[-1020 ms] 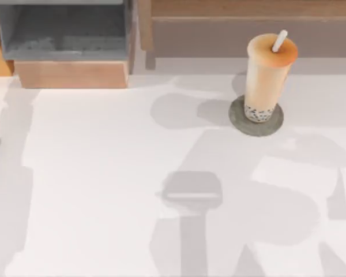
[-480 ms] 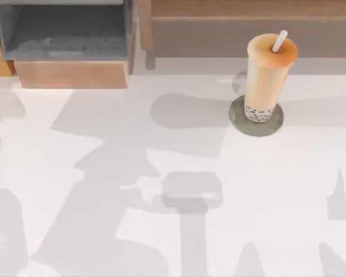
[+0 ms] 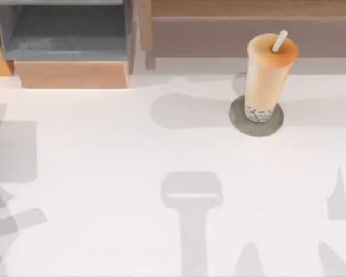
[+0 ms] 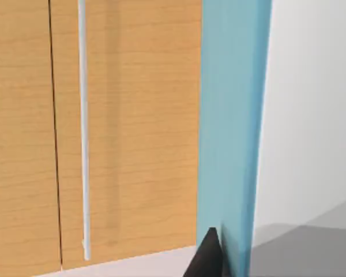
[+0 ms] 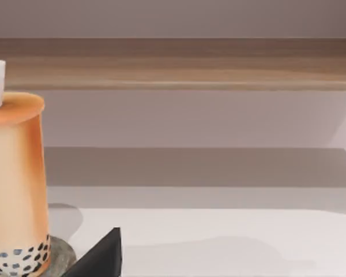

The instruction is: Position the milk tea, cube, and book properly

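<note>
milk tea (image 3: 267, 75) | upright on grey disc (image 3: 242, 124) (pearls at bottom) | table's far right

Left claw (image 4: 206, 257): one matte black wedge-shaped finger tip, plain, no markings. Right claw (image 5: 101, 258): same black angular finger tip, flat faces, sharp edges.

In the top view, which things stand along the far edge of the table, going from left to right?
Open grey drawer with a wooden front → long wooden shelf → milk tea, standing on the grey disc.

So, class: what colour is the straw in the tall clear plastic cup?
White straw, clearest in the top view.
</note>
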### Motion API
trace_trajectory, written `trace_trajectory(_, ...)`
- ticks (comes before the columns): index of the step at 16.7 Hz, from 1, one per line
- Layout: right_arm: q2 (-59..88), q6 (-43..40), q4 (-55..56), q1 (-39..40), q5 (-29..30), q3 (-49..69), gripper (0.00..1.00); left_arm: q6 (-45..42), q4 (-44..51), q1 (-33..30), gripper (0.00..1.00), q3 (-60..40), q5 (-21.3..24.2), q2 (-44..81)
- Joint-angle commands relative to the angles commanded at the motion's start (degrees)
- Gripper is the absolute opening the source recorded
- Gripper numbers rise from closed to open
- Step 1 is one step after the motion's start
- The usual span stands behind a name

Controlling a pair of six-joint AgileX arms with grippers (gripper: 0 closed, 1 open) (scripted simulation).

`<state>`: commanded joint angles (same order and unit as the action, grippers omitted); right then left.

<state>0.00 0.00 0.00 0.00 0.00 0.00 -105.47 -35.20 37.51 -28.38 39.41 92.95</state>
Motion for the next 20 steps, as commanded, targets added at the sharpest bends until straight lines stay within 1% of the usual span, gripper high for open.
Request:
trace_trajectory(3,0.0,0.0,0.0,0.0,0.0,0.0,1.0,-7.4,0.4,2.4,0.0,4.7,-2.2,2.0)
trace_trajectory(5,0.0,0.0,0.0,0.0,0.0,0.0,1.0,-9.5,0.6,3.0,0.0,6.1,-2.9,2.5)
trace_trajectory(18,0.0,0.0,0.0,0.0,0.0,0.0,1.0,-9.1,-0.5,2.2,0.0,5.6,-3.6,3.8)
trace_trajectory(20,0.0,0.0,0.0,0.0,0.0,0.0,1.0,-9.1,-0.5,2.2,0.15,5.6,-3.6,3.8)
